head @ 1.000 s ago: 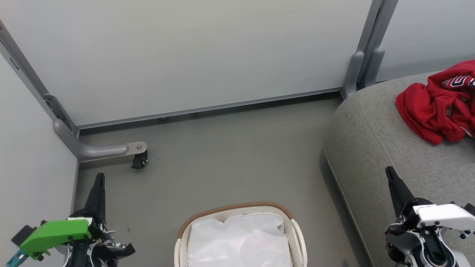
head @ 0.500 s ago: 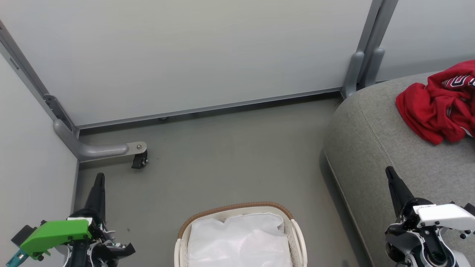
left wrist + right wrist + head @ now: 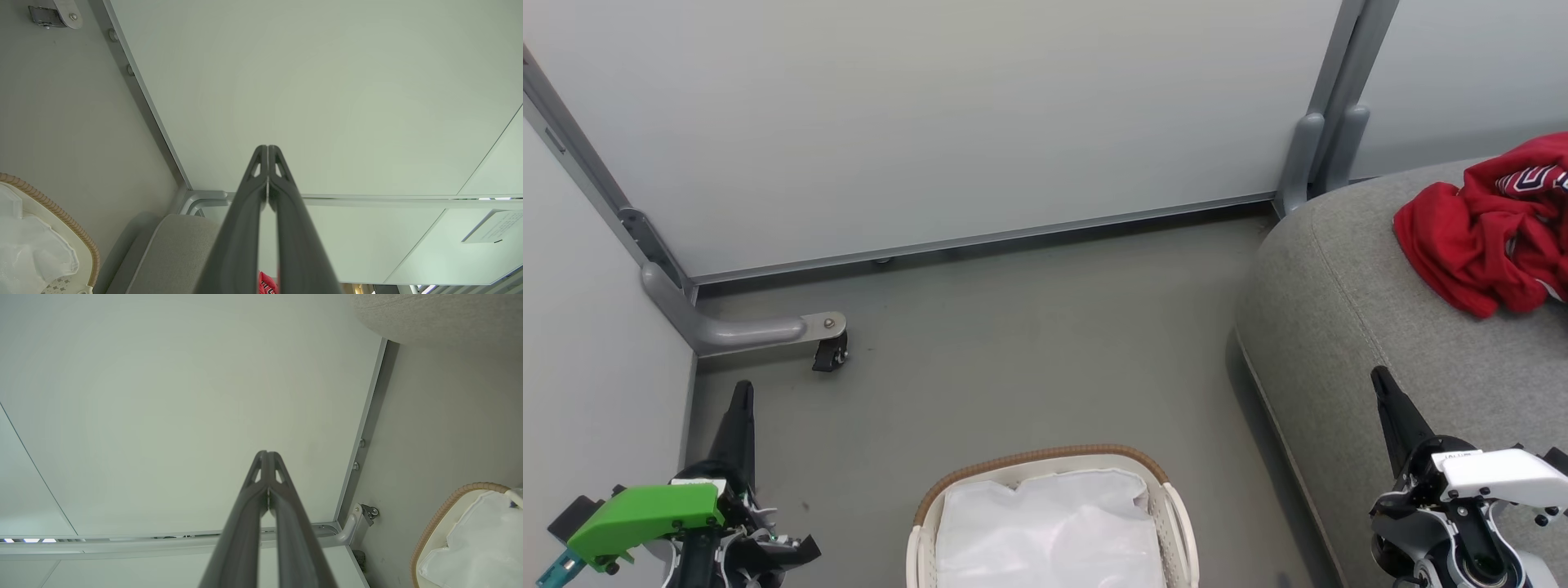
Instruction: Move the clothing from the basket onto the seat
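The clothing (image 3: 1486, 237) lies in a crumpled red heap on the seat (image 3: 1347, 327), at the right edge of the head view. A patch of striped, lettered trim shows near the top of the heap. The seat is a large rounded grey cushion with a seam running along its curved edge, and it stands to the right of the basket (image 3: 1045, 459).

The basket sits on the grey floor (image 3: 1029, 343) at the bottom middle of the head view, well apart from the clothing. Its brown woven rim curves round a white perforated wall. What shows inside it is the rumpled white liner (image 3: 1045, 523).

The left gripper (image 3: 742, 385) stands at the lower left of the head view, over the floor to the left of the basket and near the side wall. A green cover (image 3: 645, 514) sits on its wrist. Its two dark fingers are pressed together with nothing between them; in the left wrist view the tips meet against a pale wall panel (image 3: 931, 122).

The right gripper (image 3: 1379, 374) stands at the lower right, over the near part of the seat and well short of the clothing. It has a white cover (image 3: 1494, 474) at its wrist. Its fingers are likewise closed tip to tip on nothing.

At the foot of the wall on the left, a grey bracket ends in a small black wheel (image 3: 830, 353).
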Available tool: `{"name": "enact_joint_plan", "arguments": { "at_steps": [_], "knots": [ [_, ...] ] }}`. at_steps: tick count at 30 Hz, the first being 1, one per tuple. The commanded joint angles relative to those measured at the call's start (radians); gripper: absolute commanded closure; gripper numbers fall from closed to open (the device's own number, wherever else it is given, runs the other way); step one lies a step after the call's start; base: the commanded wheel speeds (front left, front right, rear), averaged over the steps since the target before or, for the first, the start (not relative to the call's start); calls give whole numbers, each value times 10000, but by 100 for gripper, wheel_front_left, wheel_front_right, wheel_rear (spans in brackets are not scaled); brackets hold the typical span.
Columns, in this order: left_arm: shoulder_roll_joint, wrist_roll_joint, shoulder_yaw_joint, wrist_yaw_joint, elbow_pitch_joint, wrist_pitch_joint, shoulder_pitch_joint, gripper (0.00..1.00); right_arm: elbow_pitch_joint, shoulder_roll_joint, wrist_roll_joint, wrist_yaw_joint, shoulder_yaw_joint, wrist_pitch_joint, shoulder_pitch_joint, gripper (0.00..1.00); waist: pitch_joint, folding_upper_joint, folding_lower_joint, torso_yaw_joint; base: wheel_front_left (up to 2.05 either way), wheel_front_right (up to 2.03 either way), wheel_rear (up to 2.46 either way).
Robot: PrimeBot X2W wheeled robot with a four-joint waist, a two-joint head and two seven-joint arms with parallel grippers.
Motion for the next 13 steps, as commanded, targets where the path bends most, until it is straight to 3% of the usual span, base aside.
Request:
{"name": "enact_joint_plan", "arguments": {
  "at_steps": [1, 13],
  "knots": [
    [47, -31, 17, -71, -20, 41, -102, 100, -37, -59, 35, 0, -19, 13, -83, 100, 0, 0, 0, 0, 0, 0, 0],
    [47, -32, 19, -71, -19, 39, -102, 100, -37, -60, 35, 0, -19, 13, -83, 100, 0, 0, 0, 0, 0, 0, 0]
  ]
}}
